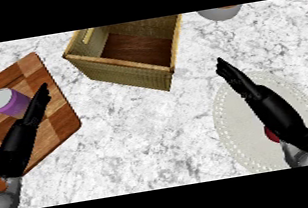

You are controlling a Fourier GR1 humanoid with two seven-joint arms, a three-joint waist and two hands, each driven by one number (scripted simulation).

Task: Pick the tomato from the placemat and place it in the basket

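Right hand [273,107], black and long, lies nearest the viewer at the lower right, its fingers straight and held together, pointing up and left, holding nothing. Its grey forearm is cut off by the lower edge. Beneath the palm a small red patch shows: the tomato [270,133], nearly all of it hidden by the hand, so its full outline cannot be made out. It sits on the placemat [232,129], a pale, round mat with a dotted border, part of which is covered by the arm.

Left hand [23,134] shows at the lower left, fingers likewise straight and together, pointing up and right, with nothing in it. It lies over a wooden cutting board [40,73] of brown chequered blocks, set at a tilt. Just beside the fingertips, a purple cup [9,102] with a pale top stands on the board; whether they touch it cannot be told.

At the upper centre stands the basket [118,71], a square woven box with tan walls and a dark wooden floor, well apart from the tomato. A grey round object [219,12] at the top edge is cut off. The counter [154,136] is white marble with grey veins.
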